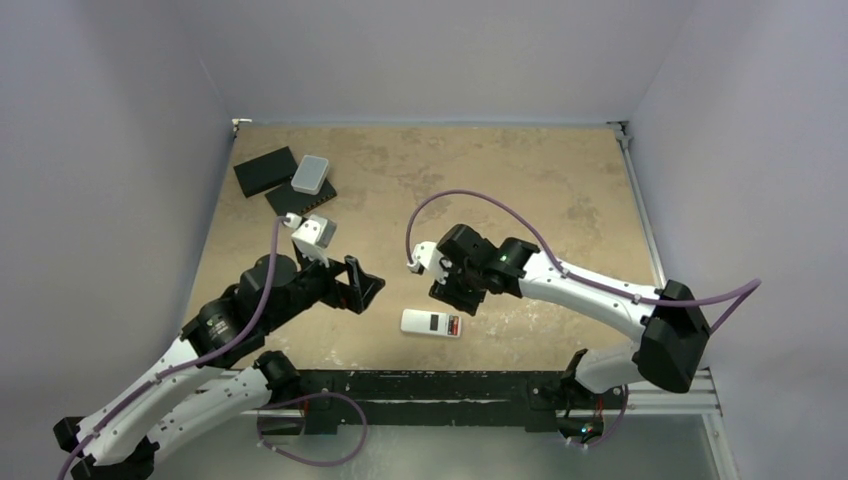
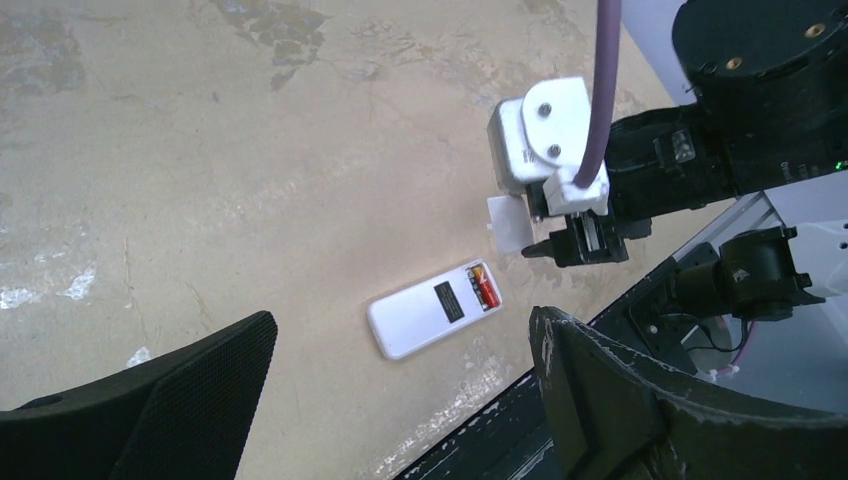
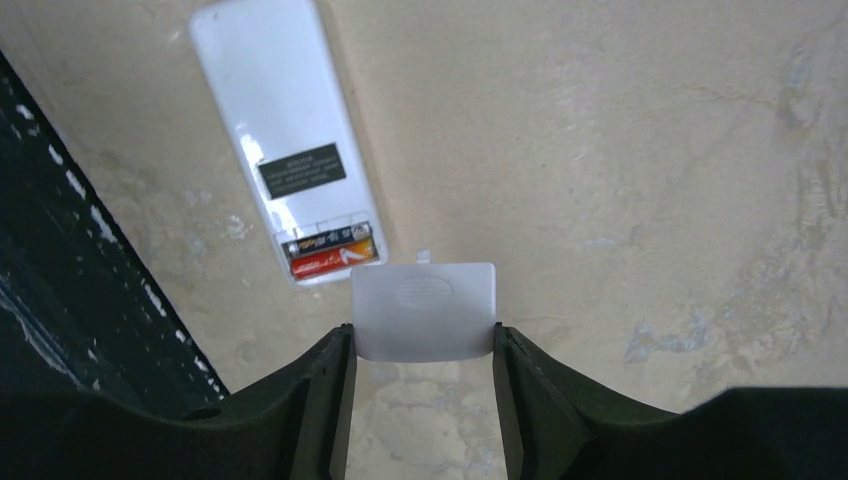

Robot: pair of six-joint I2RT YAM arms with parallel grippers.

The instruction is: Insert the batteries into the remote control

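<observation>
The white remote control (image 1: pixel 428 323) lies back-up near the table's front edge, its battery compartment open. Both batteries (image 3: pixel 330 250) lie side by side in it, one reddish-orange, one darker; they also show in the left wrist view (image 2: pixel 484 289). My right gripper (image 3: pixel 423 335) is shut on a small white battery cover (image 3: pixel 424 310) and holds it well above the table, next to the compartment end of the remote (image 3: pixel 285 130). In the top view the right gripper (image 1: pixel 455 295) hovers just behind the remote. My left gripper (image 1: pixel 365 290) is open and empty, raised to the left of the remote (image 2: pixel 432 309).
Two flat black slabs (image 1: pixel 265 170) (image 1: pixel 300 200) and a light grey rounded box (image 1: pixel 311 174) lie at the back left. The black front rail (image 1: pixel 430 385) runs just in front of the remote. White walls close in both sides.
</observation>
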